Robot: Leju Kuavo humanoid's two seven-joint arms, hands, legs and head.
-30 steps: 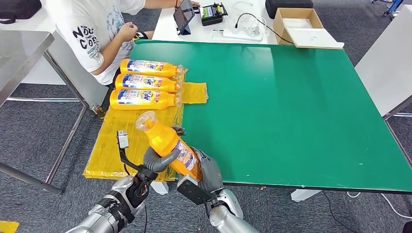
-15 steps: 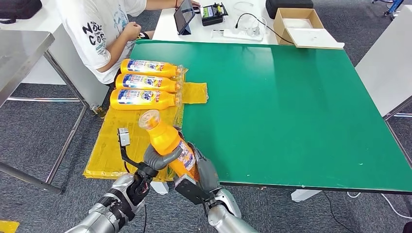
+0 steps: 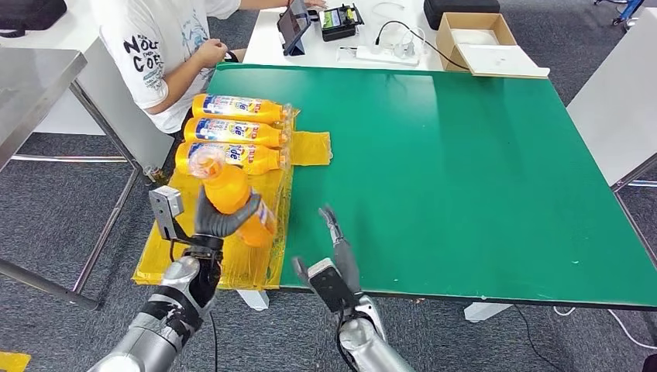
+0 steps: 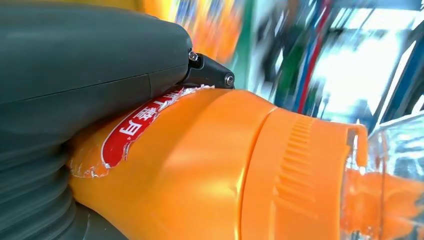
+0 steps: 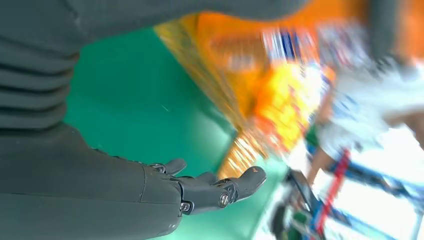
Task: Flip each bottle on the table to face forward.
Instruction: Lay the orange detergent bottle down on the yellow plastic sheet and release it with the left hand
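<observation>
My left hand (image 3: 221, 219) grips an orange bottle (image 3: 230, 195) with a clear cap, held tilted above the yellow sheet (image 3: 194, 240) at the table's near left corner. Close up, the same bottle (image 4: 215, 165) shows its red label and ribbed orange collar against my left hand (image 4: 75, 85). Three more orange bottles (image 3: 232, 132) lie side by side on the sheet farther back, blue-and-white labels up. My right hand (image 3: 335, 246) is open over the green table (image 3: 465, 170) near its front edge, empty and apart from the bottle. Its fingers (image 5: 220, 187) are spread.
A person in a white shirt (image 3: 166, 54) sits at the table's far left corner, close to the lying bottles. A tablet (image 3: 294, 23), cables and a cardboard box (image 3: 476, 39) sit on the white table behind. A grey metal table (image 3: 39, 85) stands to the left.
My right hand let go of the bottle and drew off to the right, opening. My left hand carried the bottle leftward and farther back, over the yellow sheet.
</observation>
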